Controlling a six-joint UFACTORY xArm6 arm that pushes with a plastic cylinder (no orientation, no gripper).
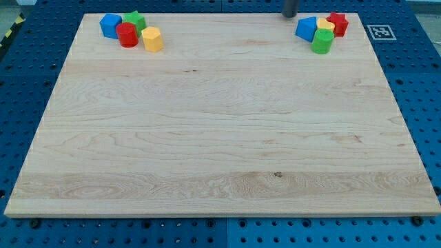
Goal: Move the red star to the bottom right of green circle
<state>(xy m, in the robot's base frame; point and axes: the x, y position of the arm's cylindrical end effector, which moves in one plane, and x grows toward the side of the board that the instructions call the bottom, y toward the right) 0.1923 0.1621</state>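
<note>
The red star (338, 23) lies at the board's top right corner. It touches a yellow block (325, 26), with a blue block (306, 29) to the left of that. The green circle (322, 41) sits just below the yellow block, below and left of the red star. My tip (289, 15) is at the view's top edge, just above and left of the blue block and apart from it. It is left of the red star.
A second cluster lies at the top left: a blue block (109, 25), a red circle (127, 34), a green star (136, 21) and a yellow hexagon (152, 39). A printed marker (378, 32) sits off the wooden board (220, 138) at the right.
</note>
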